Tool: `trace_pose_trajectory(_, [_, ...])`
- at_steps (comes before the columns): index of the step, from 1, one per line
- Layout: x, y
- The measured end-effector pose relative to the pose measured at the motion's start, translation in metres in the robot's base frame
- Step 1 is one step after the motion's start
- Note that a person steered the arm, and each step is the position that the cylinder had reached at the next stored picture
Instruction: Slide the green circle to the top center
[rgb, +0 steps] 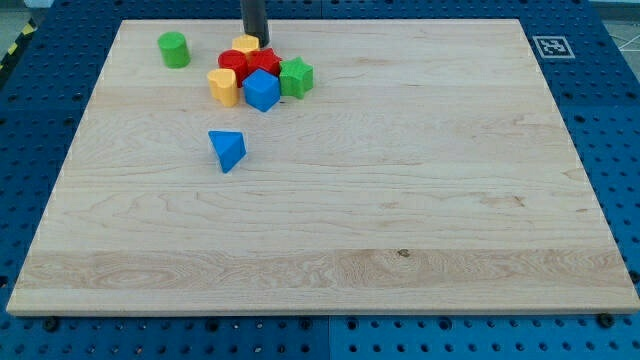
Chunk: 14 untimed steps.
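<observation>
The green circle (174, 49) stands near the board's top left corner, apart from the other blocks. My tip (256, 40) comes down at the view's top, right of the green circle, just behind a cluster of blocks. It stands next to a yellow block (246, 45) at the cluster's back. The cluster also holds a red circle (233, 64), a red star-like block (263, 63), a yellow block (223, 87), a blue cube (261, 91) and a green star (296, 77).
A blue triangle-like block (227, 149) lies alone below the cluster. The wooden board (400, 200) rests on a blue pegboard table. A black-and-white marker (551, 46) sits at the board's top right corner.
</observation>
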<state>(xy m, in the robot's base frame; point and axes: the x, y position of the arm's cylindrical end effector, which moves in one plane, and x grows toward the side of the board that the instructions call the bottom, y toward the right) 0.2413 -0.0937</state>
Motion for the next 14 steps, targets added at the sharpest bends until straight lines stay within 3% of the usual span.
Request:
trace_pose_trajectory(2, [-0.043,-0.043])
trace_pose_trajectory(4, [-0.034,-0.141])
trace_pose_trajectory(5, [-0.010,-0.170])
trace_pose_trajectory(6, [0.031,-0.171])
trace_pose_trajectory(8, [0.048,-0.125])
trace_pose_trajectory(14, [-0.022,-0.089])
